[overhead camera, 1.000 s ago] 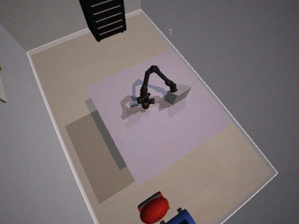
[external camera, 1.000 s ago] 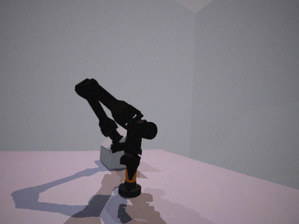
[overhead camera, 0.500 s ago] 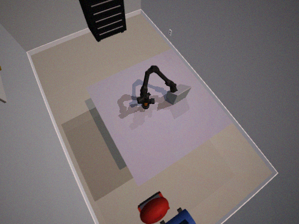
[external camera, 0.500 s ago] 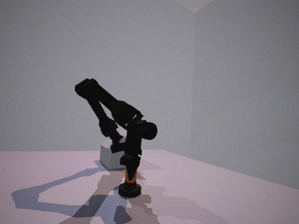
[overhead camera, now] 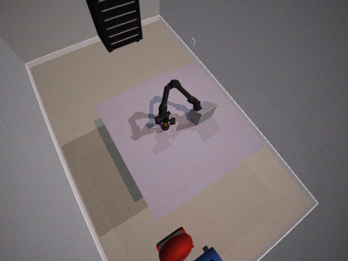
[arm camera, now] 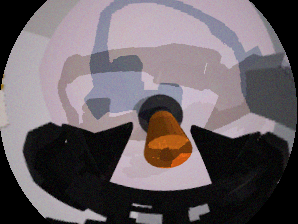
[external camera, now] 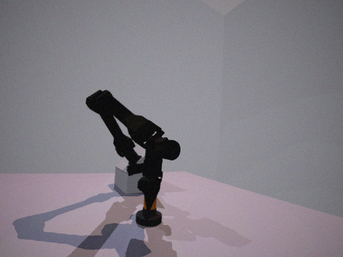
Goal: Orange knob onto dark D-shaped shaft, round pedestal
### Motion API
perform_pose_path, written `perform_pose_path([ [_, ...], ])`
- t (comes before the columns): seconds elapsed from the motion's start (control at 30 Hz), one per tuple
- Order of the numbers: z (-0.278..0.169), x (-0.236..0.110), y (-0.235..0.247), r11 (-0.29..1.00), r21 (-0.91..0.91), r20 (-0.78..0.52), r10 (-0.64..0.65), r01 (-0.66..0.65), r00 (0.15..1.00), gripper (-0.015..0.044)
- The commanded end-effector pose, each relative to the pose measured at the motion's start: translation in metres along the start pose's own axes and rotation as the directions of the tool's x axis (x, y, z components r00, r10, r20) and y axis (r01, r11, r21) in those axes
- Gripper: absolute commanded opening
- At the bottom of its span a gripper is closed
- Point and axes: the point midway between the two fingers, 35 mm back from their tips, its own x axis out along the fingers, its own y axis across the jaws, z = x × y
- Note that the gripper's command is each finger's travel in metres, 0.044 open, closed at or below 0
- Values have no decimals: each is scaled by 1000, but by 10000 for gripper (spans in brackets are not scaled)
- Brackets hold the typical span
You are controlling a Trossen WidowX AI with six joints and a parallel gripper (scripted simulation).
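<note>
The jaws stood spread wide, a gap showing on either side of the knob [arm camera: 166,139]. Around the pedestal [external camera: 148,218] the counter [external camera: 256,224] lay open on all sides. Only the grey block [external camera: 126,180] stood near, behind it.

The knob [arm camera: 165,140] is plain orange, the pedestal [external camera: 148,218] dark. The arm [external camera: 128,128] is black, and the desk [overhead camera: 182,162] pale lilac.

Between the spread fingers of the matt black gripper [arm camera: 160,156], the knob [arm camera: 166,140] looks smooth orange plastic; below it the pedestal [external camera: 148,218] is matt dark.
</note>
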Motion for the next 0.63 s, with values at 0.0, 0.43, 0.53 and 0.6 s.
perform_pose_path([
  [0.0, 0, 0, 0, 1000, 1, 0, -1, 1, 1000, 440],
  [0.43, -4, -96, 1, 1000, 0, -4, -3, 3, 1000, 440],
  [0.53, -4, -96, 1, 1000, 0, -4, -3, 3, 1000, 440],
  [0.6, -4, -96, 1, 1000, 0, -4, -3, 3, 1000, 440],
])
